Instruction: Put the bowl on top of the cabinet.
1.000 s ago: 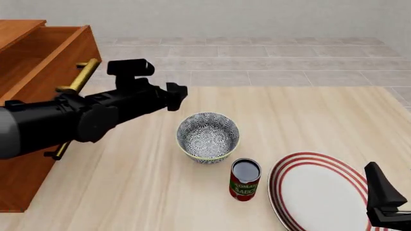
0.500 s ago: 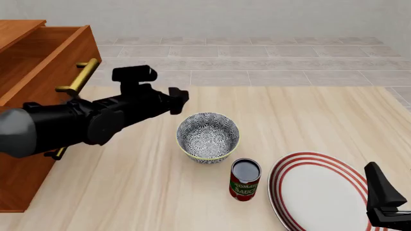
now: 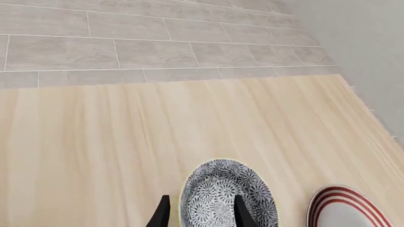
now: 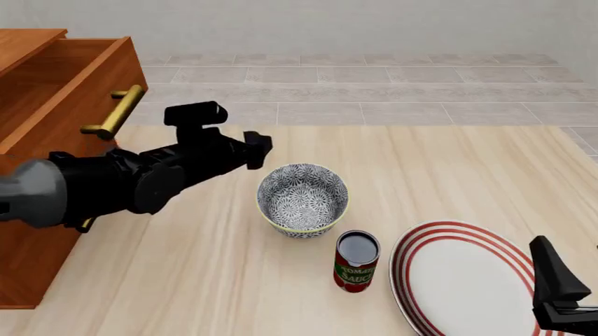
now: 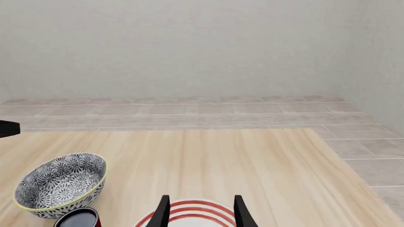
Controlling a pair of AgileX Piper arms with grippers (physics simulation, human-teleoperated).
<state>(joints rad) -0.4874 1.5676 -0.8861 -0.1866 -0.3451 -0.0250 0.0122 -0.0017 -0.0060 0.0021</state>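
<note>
Just ahead and to the right of the left claw, whose fingers stand parted and empty, sits the bowl, far nearer it than the right claw.

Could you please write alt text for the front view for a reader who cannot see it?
The left hand hovers open beside a floral bowl on a wooden table; a can, plate and cabinet surround them.
</note>
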